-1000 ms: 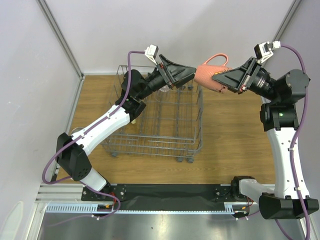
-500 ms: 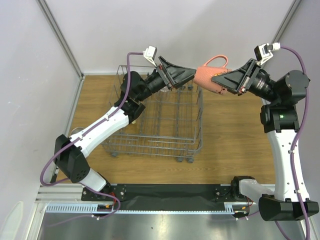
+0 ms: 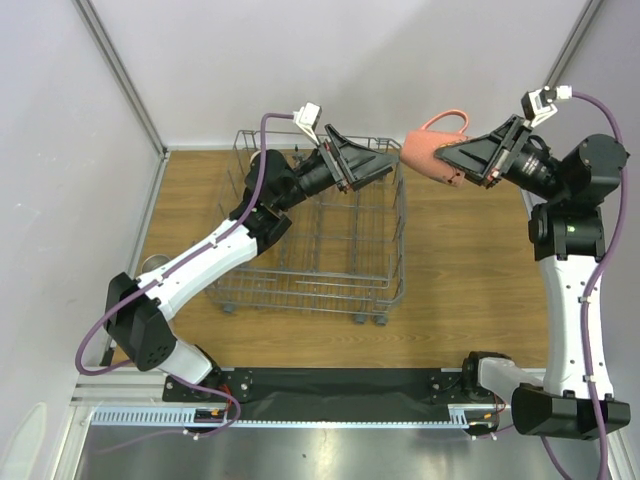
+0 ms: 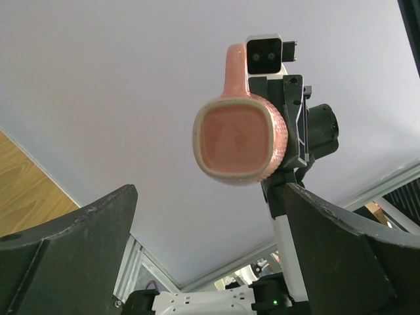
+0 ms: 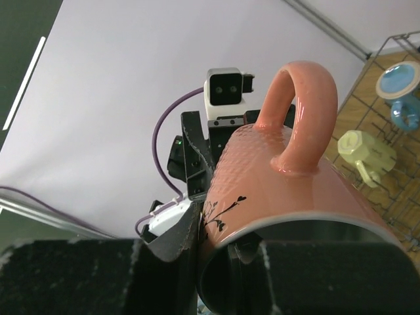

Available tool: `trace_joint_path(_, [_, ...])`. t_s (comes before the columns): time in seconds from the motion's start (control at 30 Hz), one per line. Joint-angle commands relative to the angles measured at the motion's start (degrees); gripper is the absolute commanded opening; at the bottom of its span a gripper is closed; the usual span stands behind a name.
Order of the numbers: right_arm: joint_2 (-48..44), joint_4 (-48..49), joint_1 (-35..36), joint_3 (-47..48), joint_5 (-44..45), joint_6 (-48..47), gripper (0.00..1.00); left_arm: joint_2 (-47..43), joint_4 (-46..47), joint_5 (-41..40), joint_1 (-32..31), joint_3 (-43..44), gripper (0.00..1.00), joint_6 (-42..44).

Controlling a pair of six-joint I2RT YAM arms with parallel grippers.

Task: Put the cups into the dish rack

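My right gripper (image 3: 455,160) is shut on the rim of a salmon pink mug (image 3: 432,150), one finger inside and one outside. It holds the mug lying sideways in the air past the far right corner of the dish rack (image 3: 300,275). In the right wrist view the mug (image 5: 295,177) fills the gripper (image 5: 210,239), handle up. My left gripper (image 3: 385,160) is open and empty above the rack's far right corner, facing the mug with a small gap. In the left wrist view the mug's base (image 4: 239,141) shows between the spread fingers (image 4: 65,249).
A blue cup (image 5: 400,85) and a pale yellow cup (image 5: 367,154) sit in the rack (image 5: 394,190), seen in the right wrist view. A clear round glass (image 3: 153,264) stands on the wooden table (image 3: 470,280) left of the rack. Grey walls close the back and sides.
My right gripper has drawn the pink mug slightly right. My left gripper has barely moved, still open.
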Motion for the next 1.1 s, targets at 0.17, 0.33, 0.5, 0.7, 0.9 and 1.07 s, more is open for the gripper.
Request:
trace_joint_path(0.17, [0.23, 5.29, 9.10, 1.28, 4.64, 0.16, 0.00, 0.25, 7.55, 1.38, -1.31, 1.38, 1.00, -3.27])
trace_joint_path(0.33, [0.67, 7.84, 10.33, -0.21, 4.91, 1.82, 0.00, 0.51, 8.79, 0.76, -2.01, 2.18, 1.00, -3.89])
trace_joint_path(0.5, [0.85, 9.34, 11.38, -1.01, 5.43, 2.44, 0.00, 1.30, 7.65, 0.58, -2.27, 4.02, 1.00, -3.54])
trace_joint_path(0.7, [1.20, 8.73, 11.56, -1.01, 4.82, 2.01, 0.00, 1.65, 6.77, -0.12, -2.63, 4.72, 0.95, -3.98])
trace_joint_path(0.9, [1.38, 8.63, 11.56, -0.74, 4.65, 1.65, 0.00, 2.97, 3.96, 0.94, -3.07, 7.71, 0.76, -3.10])
trace_joint_path(1.07, [1.55, 8.11, 11.56, -0.74, 3.85, 1.30, 0.00, 2.97, 5.37, 1.37, -3.07, 6.92, 0.55, -3.55])
